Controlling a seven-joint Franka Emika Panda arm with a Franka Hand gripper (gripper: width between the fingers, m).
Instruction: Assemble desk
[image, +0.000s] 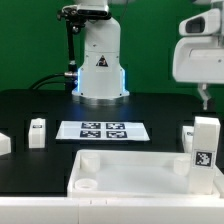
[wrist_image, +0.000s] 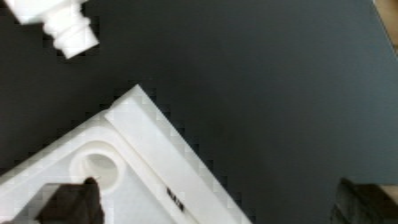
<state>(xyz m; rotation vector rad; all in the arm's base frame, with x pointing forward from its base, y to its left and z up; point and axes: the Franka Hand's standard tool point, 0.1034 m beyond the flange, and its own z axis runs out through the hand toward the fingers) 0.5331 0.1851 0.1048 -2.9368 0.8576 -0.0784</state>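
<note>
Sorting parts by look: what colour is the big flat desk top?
The desk top is plain white, seen best in the exterior view.

The black table (image: 160, 108) is carrying the marker board (image: 102, 130), the desk top (image: 130, 168) and, at the exterior view's left, 2 legs lying flat

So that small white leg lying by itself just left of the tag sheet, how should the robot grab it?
Probably from straight above, closing on the leg across two opposite flat sides. It lies flat on the table, apart from the marker board, so the top is free and its square faces offer flat contact.
</note>
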